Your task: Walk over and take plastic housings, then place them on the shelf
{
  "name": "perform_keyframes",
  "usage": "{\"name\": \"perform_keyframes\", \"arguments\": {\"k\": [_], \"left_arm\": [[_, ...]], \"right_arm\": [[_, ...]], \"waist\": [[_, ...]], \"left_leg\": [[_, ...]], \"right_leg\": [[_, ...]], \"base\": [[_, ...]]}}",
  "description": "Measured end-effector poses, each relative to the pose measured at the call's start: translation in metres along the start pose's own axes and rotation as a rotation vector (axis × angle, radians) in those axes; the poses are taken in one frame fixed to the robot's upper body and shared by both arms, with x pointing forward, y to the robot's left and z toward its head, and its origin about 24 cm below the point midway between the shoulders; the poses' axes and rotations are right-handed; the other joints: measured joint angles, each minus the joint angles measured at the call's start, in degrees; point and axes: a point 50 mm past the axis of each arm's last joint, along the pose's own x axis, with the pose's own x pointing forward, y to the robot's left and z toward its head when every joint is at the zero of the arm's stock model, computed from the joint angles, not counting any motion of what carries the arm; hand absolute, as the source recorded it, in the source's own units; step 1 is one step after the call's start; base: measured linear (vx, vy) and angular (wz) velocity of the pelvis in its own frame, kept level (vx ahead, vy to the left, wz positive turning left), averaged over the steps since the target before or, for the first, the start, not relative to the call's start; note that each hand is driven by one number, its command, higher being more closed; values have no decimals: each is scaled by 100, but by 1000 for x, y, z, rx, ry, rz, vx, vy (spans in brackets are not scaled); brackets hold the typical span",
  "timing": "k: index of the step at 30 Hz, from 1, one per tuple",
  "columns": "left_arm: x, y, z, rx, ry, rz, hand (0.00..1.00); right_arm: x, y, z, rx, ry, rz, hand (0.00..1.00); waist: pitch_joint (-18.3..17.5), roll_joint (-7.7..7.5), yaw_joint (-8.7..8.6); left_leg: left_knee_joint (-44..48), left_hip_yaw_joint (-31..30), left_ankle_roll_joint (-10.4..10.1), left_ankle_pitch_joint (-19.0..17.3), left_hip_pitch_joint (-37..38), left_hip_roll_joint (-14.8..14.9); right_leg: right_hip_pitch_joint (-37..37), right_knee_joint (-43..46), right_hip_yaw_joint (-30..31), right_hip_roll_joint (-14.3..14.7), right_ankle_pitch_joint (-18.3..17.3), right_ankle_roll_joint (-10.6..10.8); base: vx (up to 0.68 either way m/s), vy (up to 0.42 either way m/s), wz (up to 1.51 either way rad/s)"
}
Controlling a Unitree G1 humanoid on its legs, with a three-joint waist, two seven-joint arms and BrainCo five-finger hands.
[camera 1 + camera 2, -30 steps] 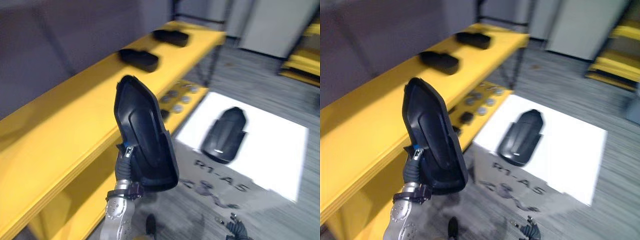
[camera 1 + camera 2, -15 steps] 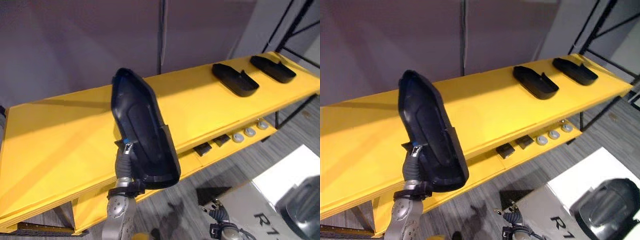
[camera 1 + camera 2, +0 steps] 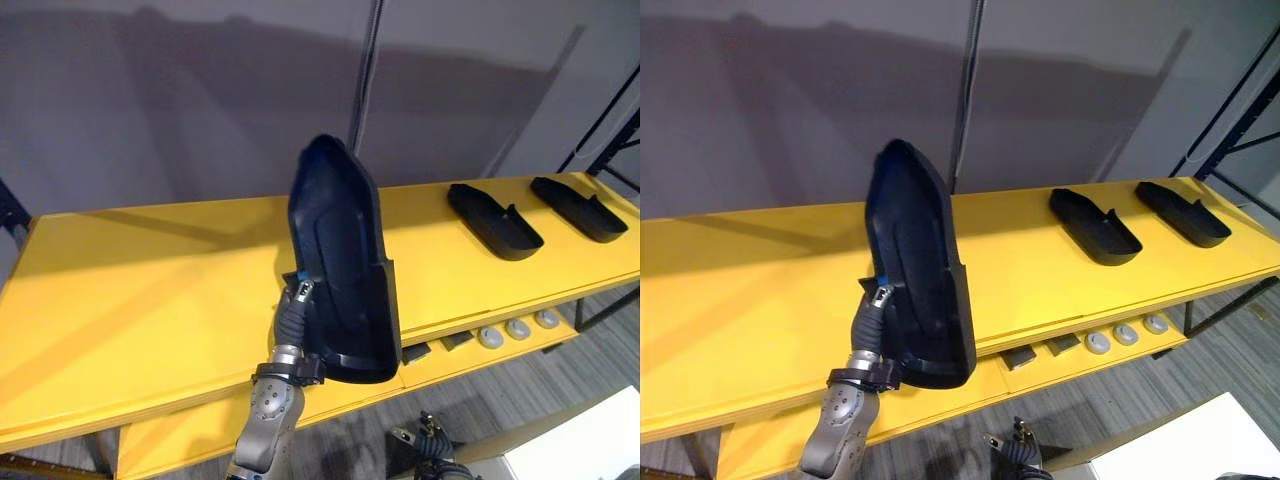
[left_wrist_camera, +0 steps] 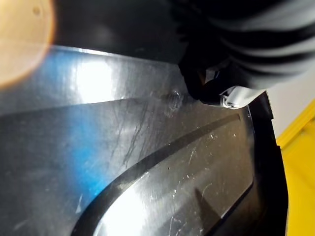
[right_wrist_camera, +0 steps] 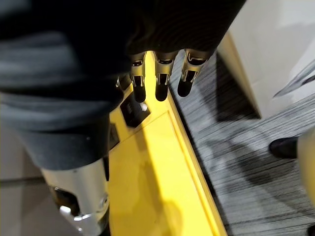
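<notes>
Yellow shelf (image 3: pixel 130 300) ahead: my left hand (image 4: pixel 204 81) grips the black housing (image 3: pixel 340 270) upright over the shelf's front edge, right hand (image 5: pixel 160 73) hangs slack below it; released here it'd likely topple off.

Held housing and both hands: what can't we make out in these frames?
- Left hand: its grip is mostly behind the held housing in the eye views; the left wrist view is too close to show it.
- Right hand: cut off by the bottom edge in the eye views.
- Lower-shelf parts: too small to identify.
</notes>
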Motion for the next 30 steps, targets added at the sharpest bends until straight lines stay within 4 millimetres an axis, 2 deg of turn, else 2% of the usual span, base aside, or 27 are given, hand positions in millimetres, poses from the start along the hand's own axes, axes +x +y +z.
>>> {"name": "perform_keyframes", "arguments": {"k": [3, 4, 9, 15, 19, 23, 28, 30], "left_arm": [[0, 0, -4, 33, 18, 13, 100], [0, 4, -12, 49, 52, 38, 100], [3, 12, -35, 84, 159, 89, 100], [27, 20, -48, 192, 220, 146, 100], [51, 31, -44, 231, 229, 226, 100], [65, 41, -40, 263, 241, 286, 100], [84, 48, -30, 273, 233, 344, 100], [92, 52, -22, 274, 220, 376, 100]], "right_arm": [[-4, -2, -12, -1, 43, -6, 0], [-4, -3, -18, -1, 69, -9, 0], [-2, -2, -22, -1, 101, -6, 0], [2, -3, -23, -10, 122, -5, 0], [2, -9, -22, -26, 119, -17, 0], [4, -18, -19, -47, 111, -35, 0], [4, -25, -19, -80, 112, -40, 0], [3, -26, -20, -81, 114, -41, 0]], "waist": [[-53, 31, -1], [-66, 56, -2], [-107, 125, -47], [-105, 180, -249], [-98, 199, -475], [-86, 204, -650], [-1, 217, -811], [24, 236, -855]], "left_leg": [[-117, -1, -20, 45, 27, 34], [-302, 0, -1, 146, 131, 25], [-577, -13, 69, 346, 174, -37], [-757, -36, 117, 559, 166, -67], [-1018, -46, 111, 753, 160, -66], [-1199, -14, 50, 857, 164, -47], [-1295, 14, 27, 893, 176, -13], [-1356, 38, 19, 917, 189, -2]], "right_leg": [[44, -163, -5, 48, 57, -48], [148, -346, -8, 49, 159, -38], [248, -742, -2, 12, 413, -4], [261, -956, 6, 2, 643, -41], [228, -1165, 11, 25, 842, -100], [216, -1288, 38, 60, 910, -57], [181, -1289, 73, 101, 912, -59], [144, -1283, 94, 118, 961, -129]], "base": [[42, -45, -3], [0, 0, 0], [-42, 9, 0], [-112, -11, 2], [-136, -47, -1], [-66, -35, -4], [6, -11, -2], [71, 0, -8]]}}
